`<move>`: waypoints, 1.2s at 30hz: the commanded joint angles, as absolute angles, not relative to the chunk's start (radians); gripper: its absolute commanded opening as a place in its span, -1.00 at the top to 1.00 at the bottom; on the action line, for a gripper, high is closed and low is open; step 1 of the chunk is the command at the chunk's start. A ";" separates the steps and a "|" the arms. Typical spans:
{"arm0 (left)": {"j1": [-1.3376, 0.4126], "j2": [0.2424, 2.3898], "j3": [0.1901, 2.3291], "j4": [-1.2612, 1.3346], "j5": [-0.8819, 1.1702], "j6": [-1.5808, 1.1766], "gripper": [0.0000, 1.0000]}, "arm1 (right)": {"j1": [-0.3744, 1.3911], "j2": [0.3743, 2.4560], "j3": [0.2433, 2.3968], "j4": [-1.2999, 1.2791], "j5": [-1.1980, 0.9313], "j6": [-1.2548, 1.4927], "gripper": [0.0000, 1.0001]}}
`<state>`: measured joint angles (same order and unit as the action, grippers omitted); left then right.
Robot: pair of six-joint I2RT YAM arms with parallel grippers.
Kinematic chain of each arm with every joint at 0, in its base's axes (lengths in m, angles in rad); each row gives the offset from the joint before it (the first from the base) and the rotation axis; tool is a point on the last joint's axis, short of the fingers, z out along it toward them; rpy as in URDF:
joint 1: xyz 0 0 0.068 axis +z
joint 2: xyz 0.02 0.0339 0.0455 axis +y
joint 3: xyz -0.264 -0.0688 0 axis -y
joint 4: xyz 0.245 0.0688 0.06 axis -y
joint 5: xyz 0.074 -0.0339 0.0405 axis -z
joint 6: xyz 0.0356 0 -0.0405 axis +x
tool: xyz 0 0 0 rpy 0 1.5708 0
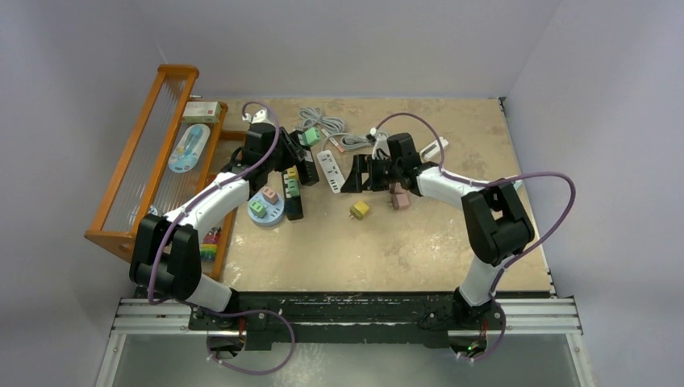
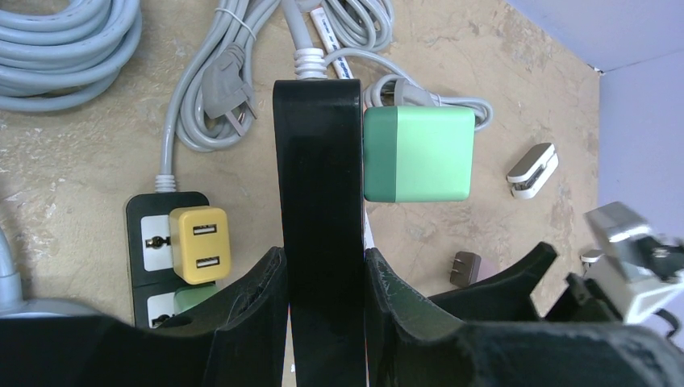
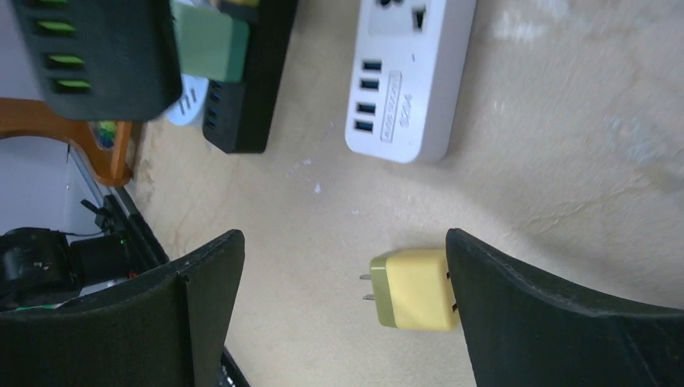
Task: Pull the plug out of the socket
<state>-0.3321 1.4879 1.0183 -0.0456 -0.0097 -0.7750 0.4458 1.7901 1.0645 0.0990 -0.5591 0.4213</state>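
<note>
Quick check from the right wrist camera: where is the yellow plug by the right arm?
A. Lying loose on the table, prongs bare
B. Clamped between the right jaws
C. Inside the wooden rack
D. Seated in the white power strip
A: the yellow plug lies on the table with its prongs exposed. It sits between the wide-open jaws of the right gripper, apart from the white power strip.

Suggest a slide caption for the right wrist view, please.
Open right gripper over a loose yellow plug on the table, white power strip beyond.
</note>
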 commanded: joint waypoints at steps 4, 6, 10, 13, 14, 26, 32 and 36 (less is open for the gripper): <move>-0.328 1.463 1.036 0.052 0.013 -0.785 1.00 | 0.448 1.670 1.139 0.205 -0.462 0.386 -0.92; -0.328 1.462 1.037 0.052 0.017 -0.780 1.00 | 0.448 1.648 1.148 0.247 -0.432 0.382 -0.94; -0.328 1.465 1.041 0.056 0.034 -0.778 1.00 | 0.447 1.624 1.189 0.323 -0.402 0.359 -0.99; -0.332 1.470 1.040 0.066 0.057 -0.783 1.00 | 0.446 1.667 1.277 0.312 -0.401 0.334 -0.99; -0.333 1.473 1.041 0.070 0.064 -0.785 1.00 | 0.446 1.688 1.309 0.297 -0.402 0.326 -0.99; -0.347 1.469 1.039 0.088 0.105 -0.785 1.00 | 0.448 1.931 1.574 0.313 -0.523 0.367 -0.76; -0.351 1.471 1.038 0.091 0.110 -0.783 1.00 | 0.453 1.994 1.644 0.311 -0.567 0.392 -0.63; -0.353 1.471 1.038 0.093 0.110 -0.783 1.00 | 0.468 2.039 1.696 0.280 -0.600 0.394 -0.57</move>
<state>-0.3439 1.4891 1.0183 -0.0151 0.0864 -0.7746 0.4503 2.0331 1.6043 0.2726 -0.5343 0.3824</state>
